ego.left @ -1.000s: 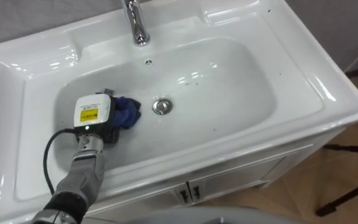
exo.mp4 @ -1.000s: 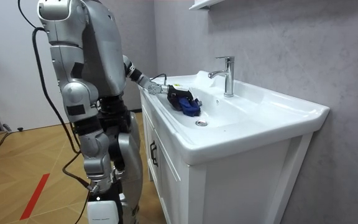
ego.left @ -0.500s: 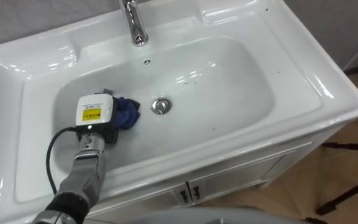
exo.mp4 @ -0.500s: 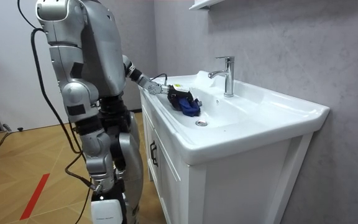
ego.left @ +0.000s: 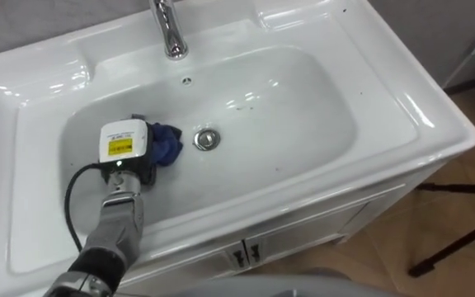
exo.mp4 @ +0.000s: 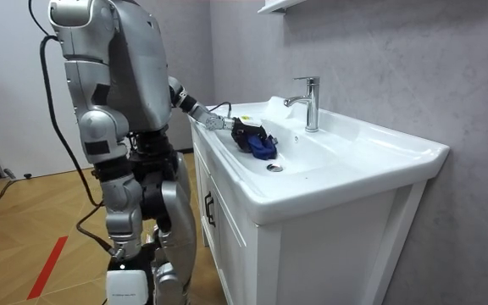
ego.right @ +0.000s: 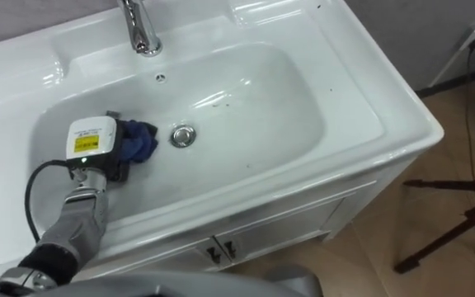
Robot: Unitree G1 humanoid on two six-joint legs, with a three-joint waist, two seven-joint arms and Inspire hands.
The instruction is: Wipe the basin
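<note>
Left eye view: basin (ego.left: pixel 303 124) holds blue cloth (ego.left: pixel 168 143) under the left hand (ego.left: pixel 124 147).

The left part of the basin (ego.left: pixel 303 124) is taken up by the left robot hand (ego.left: pixel 130 167) and the cloth (ego.left: pixel 166 145), just beside the drain (ego.left: pixel 207 139). Right of the drain the bowl is left open to its wall. The back rim's middle is blocked by the faucet (ego.left: pixel 168 35).

You get no readable text here: the yellow sticker (ego.left: pixel 119 147) on the back of the left hand (ego.left: pixel 132 171) carries print too small to make out.
</note>
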